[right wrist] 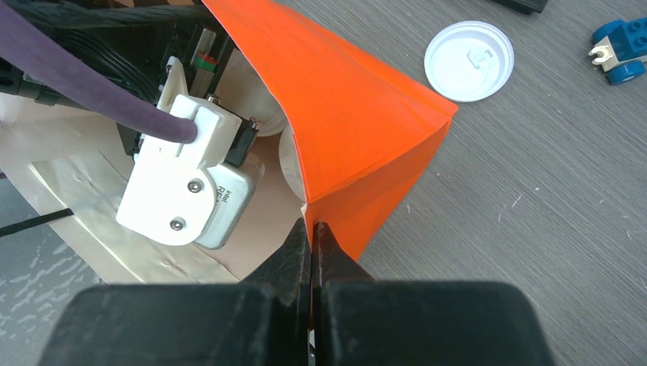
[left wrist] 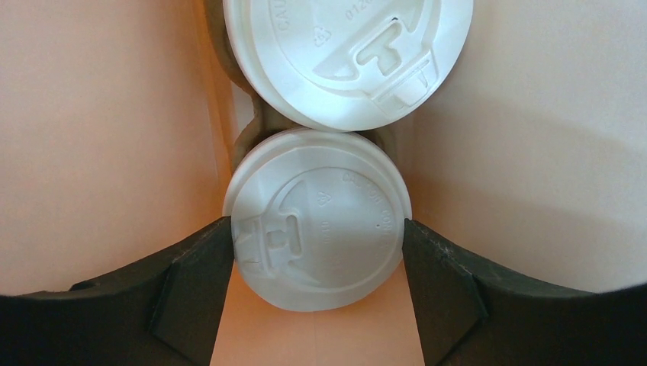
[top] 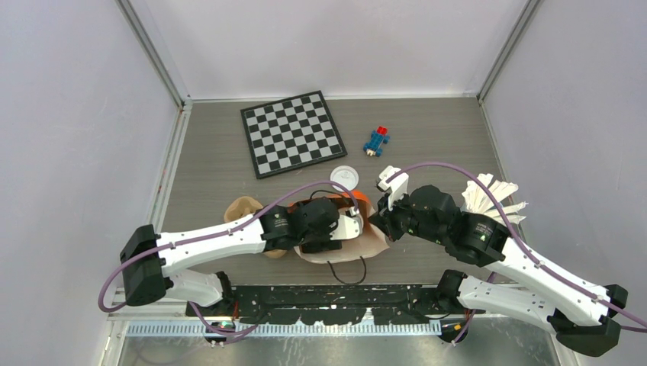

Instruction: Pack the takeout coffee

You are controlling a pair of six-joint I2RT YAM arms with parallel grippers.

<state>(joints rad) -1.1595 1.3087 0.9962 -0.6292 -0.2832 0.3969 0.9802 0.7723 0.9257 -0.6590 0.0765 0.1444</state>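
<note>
Left gripper [left wrist: 317, 259] inside orange bag [right wrist: 358, 130], jaws wide around near lidded cup [left wrist: 317, 206], seemingly gripping its lid, second lidded cup [left wrist: 347, 53] touching just beyond, right gripper [right wrist: 313, 236] pinched tight on bag's corner edge, loose lid [right wrist: 468, 60] on table [right wrist: 549, 229].

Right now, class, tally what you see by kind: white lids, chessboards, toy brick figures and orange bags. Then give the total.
White lids: 3
Chessboard: 1
Toy brick figure: 1
Orange bag: 1
Total: 6
</note>
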